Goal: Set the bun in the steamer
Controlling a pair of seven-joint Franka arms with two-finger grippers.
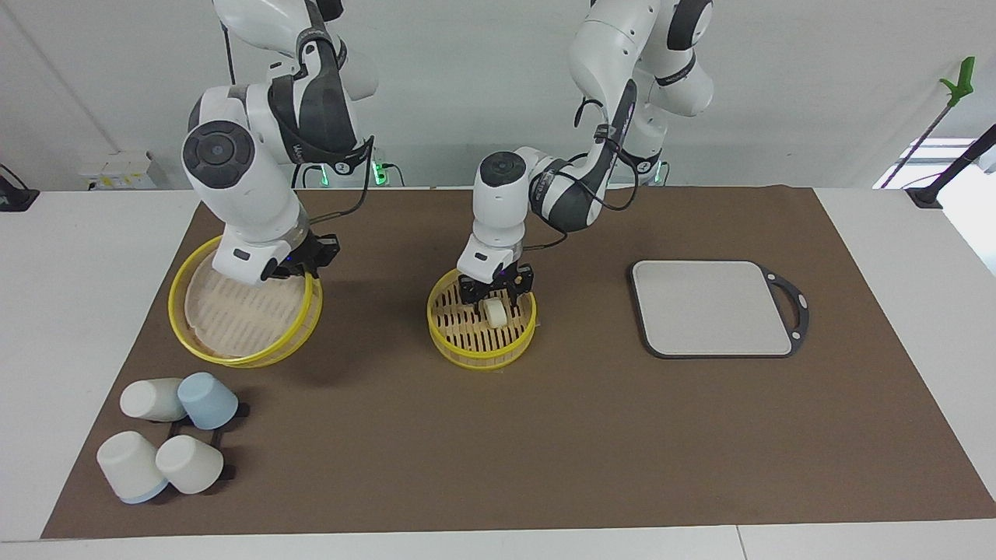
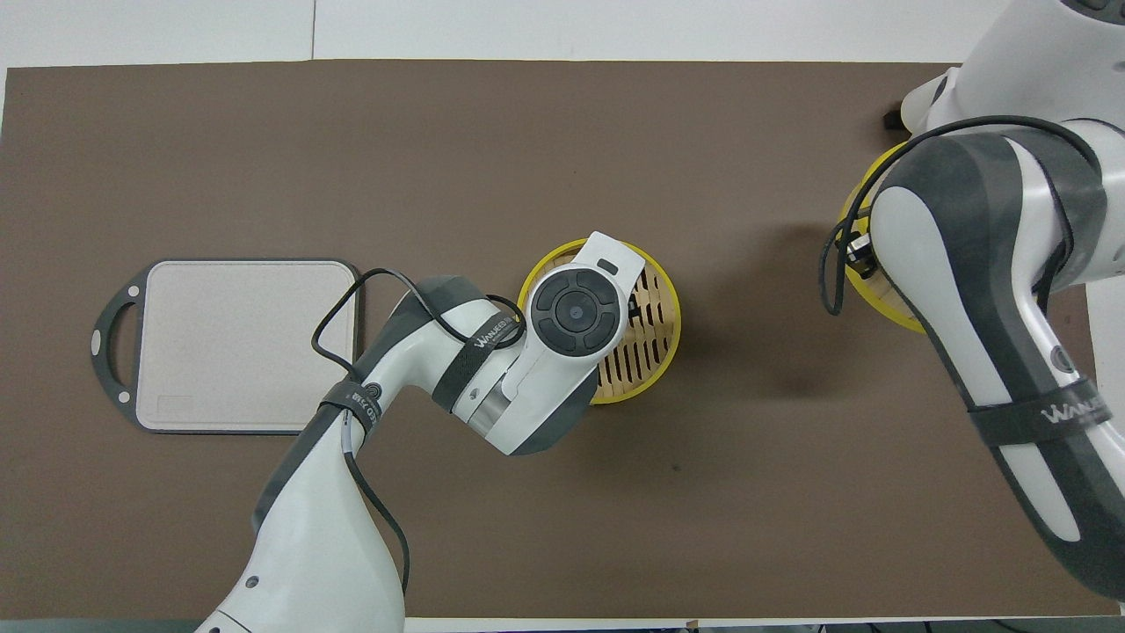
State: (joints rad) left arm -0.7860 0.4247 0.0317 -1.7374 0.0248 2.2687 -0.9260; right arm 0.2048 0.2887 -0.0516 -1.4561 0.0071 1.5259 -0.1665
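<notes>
One bun (image 1: 493, 312), one steamer (image 1: 482, 354), one lid (image 1: 246, 315), four cups (image 1: 173, 443), one board (image 1: 712, 308).

A robotics lab: bare white walls, brown mat (image 1: 498, 435) on white table (image 1: 78, 311).

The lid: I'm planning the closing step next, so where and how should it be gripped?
Grip the lid by its raised yellow rim, coming from above at the edge nearer the robots. It is a wide, shallow disc, too broad to span, so only the thin rim fits between the fingers. The right end effector is already at that edge; whether it grips cannot be told. The left end effector is in the steamer at the bun.
</notes>
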